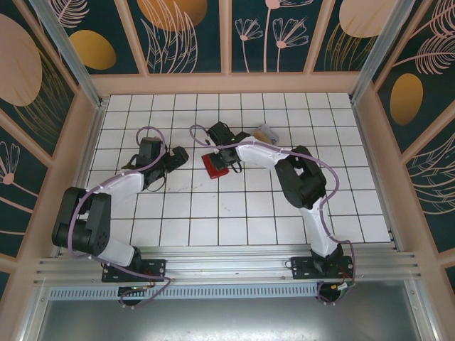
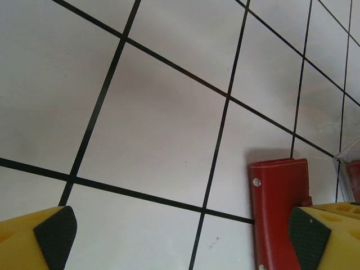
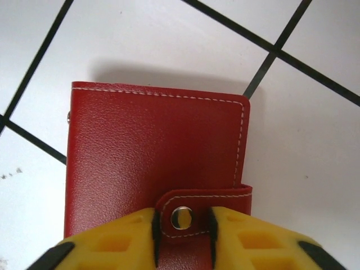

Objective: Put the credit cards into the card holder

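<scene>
Nearest us, about the middle of the white tiled worktop (image 1: 213,220), lies the card holder (image 3: 152,146), a small red leather-like folding wallet with pale stitching, folded shut and flat. The right claw (image 3: 183,225) stands narrow over its snap tab (image 3: 230,197), with a black pad on either side of the metal stud. We cannot tell whether it truly has hold of the tab. We judge the card holder light, soft and floppy at the fold, with a grained skin that should not slip much. A pull on the tab alone would likely lift the whole thing rather than pop the snap, so we would pin the body with one claw and take the tab's free edge with the other. Just beside it, the left claw (image 2: 180,236) hangs wide open and empty over bare tiles, with the holder's edge by one finger. Farther back sits a clear plastic box (image 1: 271,136) with something tan inside, perhaps the credit cards (image 1: 264,130). We expect those to be thin, stiff and slick, best pinched by an edge.
</scene>
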